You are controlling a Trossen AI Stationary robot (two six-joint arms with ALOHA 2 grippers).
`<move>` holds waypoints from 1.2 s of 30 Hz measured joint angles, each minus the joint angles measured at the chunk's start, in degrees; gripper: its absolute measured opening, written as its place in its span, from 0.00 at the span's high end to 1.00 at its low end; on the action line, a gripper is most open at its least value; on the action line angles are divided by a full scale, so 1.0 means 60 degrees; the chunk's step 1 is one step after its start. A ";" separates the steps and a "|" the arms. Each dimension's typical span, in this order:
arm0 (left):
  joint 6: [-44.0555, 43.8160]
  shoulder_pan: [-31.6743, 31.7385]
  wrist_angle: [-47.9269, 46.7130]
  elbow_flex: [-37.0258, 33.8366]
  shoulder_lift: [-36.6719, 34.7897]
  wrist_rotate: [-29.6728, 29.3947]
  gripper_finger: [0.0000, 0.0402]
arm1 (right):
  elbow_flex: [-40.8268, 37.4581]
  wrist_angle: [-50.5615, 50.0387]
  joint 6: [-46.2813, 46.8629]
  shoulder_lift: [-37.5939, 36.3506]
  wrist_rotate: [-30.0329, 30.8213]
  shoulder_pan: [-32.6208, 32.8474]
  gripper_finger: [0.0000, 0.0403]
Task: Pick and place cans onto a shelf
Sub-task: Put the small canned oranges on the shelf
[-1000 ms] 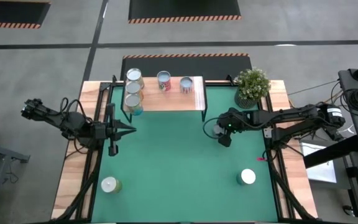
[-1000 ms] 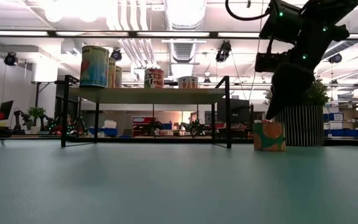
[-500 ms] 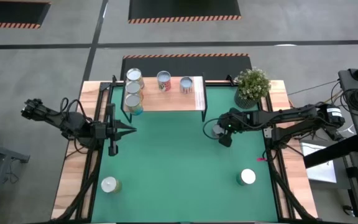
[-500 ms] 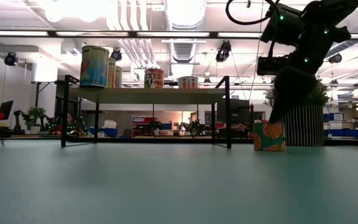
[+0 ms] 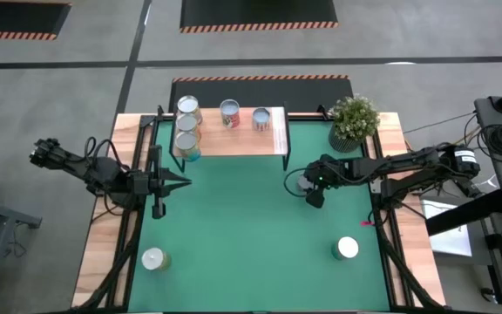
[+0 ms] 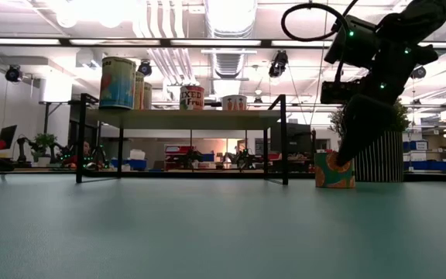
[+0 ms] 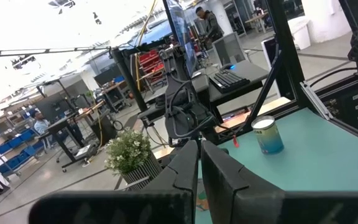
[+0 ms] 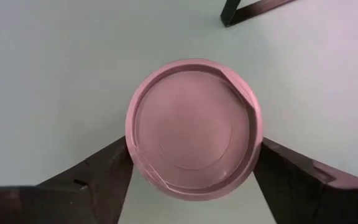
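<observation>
Cans are spread over a green-matted table [image 5: 251,235] seen from above, with two dark robot arms reaching in from either side. The right gripper [image 5: 306,184] is lowered over one can [image 6: 334,170] standing upright on the mat, just off the shelf's right-hand front leg and near a potted plant [image 5: 354,120]. In the right wrist view this can's round top [image 8: 192,128] sits squarely between the two dark fingers [image 8: 101,174], one on each side of it. The fingers stand wide, right at the can's sides; whether they press on it I cannot tell. From table height the can shows an orange and teal label and rests flat on the table, with the gripper coming down onto its top from above.

The shelf [image 5: 229,139], a light wooden board on thin black legs, stands at the far edge of the mat and carries five cans [image 5: 188,129]: three in a column at its left end and two more to their right. Two further cans stand near the front of the table, one at the left [image 5: 153,258] and one at the right [image 5: 347,248], well apart from both grippers.

The left gripper [image 5: 181,183] hovers at the table's left side, fingers closed together and holding nothing.
</observation>
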 joint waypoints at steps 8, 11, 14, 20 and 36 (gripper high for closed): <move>0.0000 -0.0002 0.0000 0.0000 -0.0002 0.0000 0.99 | 0.0097 -0.0114 0.0000 -0.0051 -0.0300 0.0000 0.36; 0.0000 0.0000 0.0003 0.0000 0.0002 -0.0001 0.99 | 0.0552 -0.0759 0.0013 -0.0201 -0.0324 0.0000 0.33; 0.0000 -0.0001 0.0004 0.0000 0.0001 0.0000 0.99 | 0.1410 -0.1939 0.0017 -0.0338 -0.0268 0.0000 0.31; 0.0004 0.0000 0.0004 0.0000 0.0002 0.0000 0.99 | 0.3897 -0.4610 0.0029 -0.0319 0.0326 0.0000 0.32; 0.0073 0.0000 0.0007 0.0000 0.0002 0.0000 0.99 | 0.8306 -0.4846 -0.1405 0.0970 0.1184 -0.0071 0.33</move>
